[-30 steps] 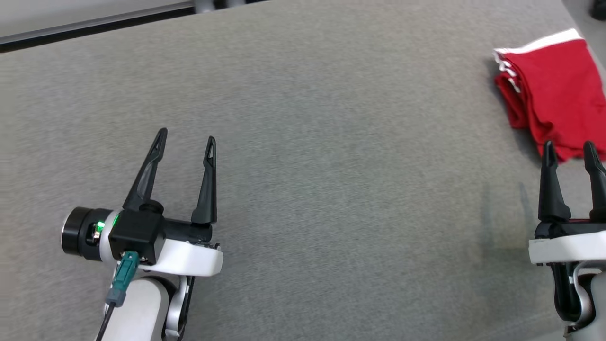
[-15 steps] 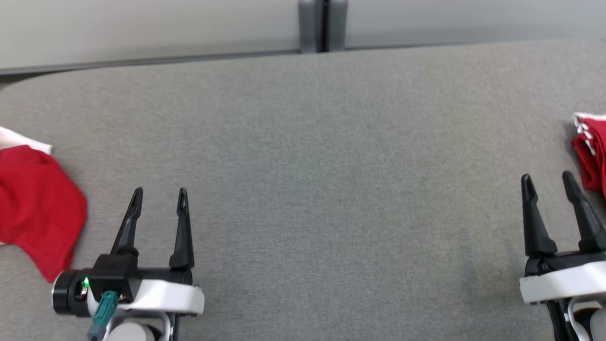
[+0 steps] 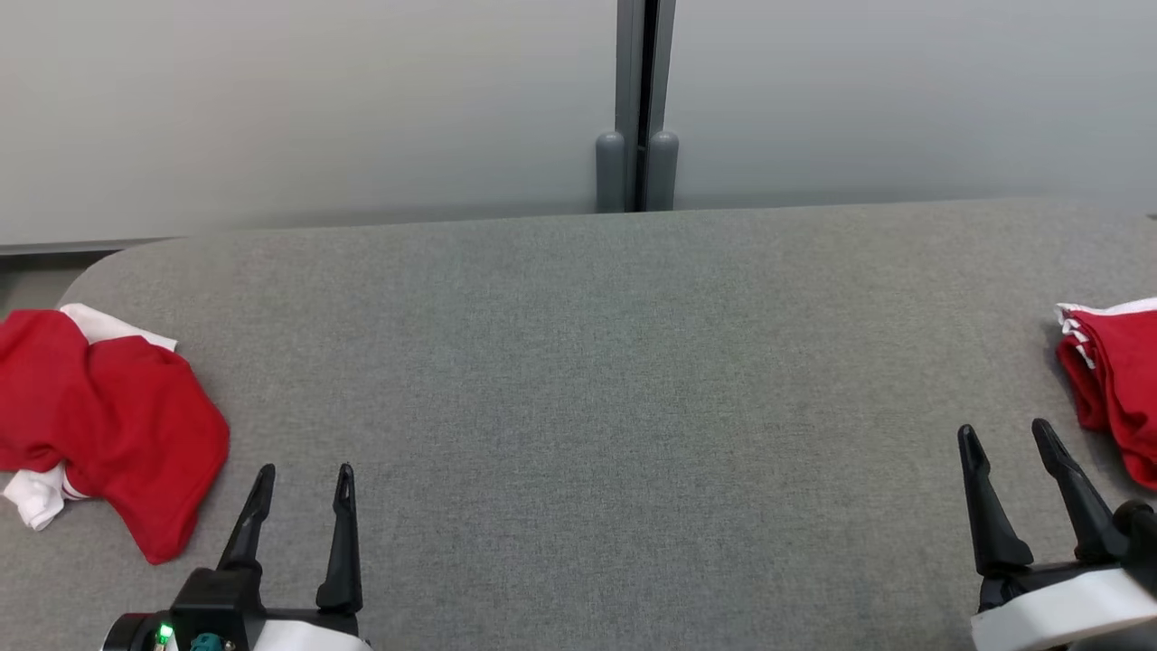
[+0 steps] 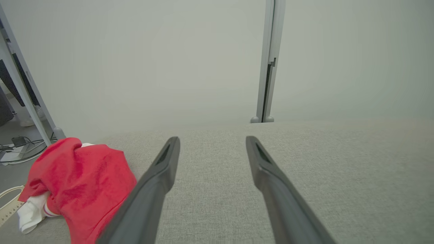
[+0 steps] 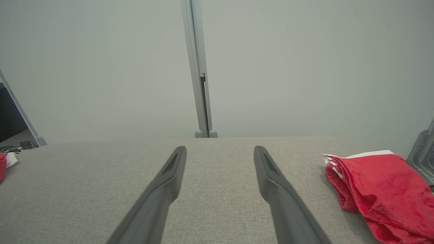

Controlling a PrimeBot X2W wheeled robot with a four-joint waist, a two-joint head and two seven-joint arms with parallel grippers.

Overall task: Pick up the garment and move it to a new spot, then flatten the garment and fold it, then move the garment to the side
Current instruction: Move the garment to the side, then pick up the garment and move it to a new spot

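A crumpled red and white garment (image 3: 99, 425) lies in a heap near the left end of the grey table (image 3: 578, 362); the left wrist view has this garment (image 4: 81, 179) just left of my fingers. A neatly folded red garment (image 3: 1116, 380) with white trim rests at the table's right edge, and the right wrist view shows it (image 5: 383, 186) to the right. My left gripper (image 3: 305, 472) is open and empty, a short way right of the heap. Also open and empty, my right gripper (image 3: 1004, 430) sits just left of the folded piece.
Pale wall panels joined by a grey post (image 3: 637, 108) stand behind the table's far edge. Beyond the table's rounded left corner are a slanted frame leg (image 4: 23, 91) and cables (image 4: 13, 145) on the floor. A metal bracket (image 5: 422, 149) sits off the right end.
The whole head picture has shifted, so the camera moved: the wall and the crumpled garment came into view, and the folded one slid to the right edge. Both grippers stayed open.
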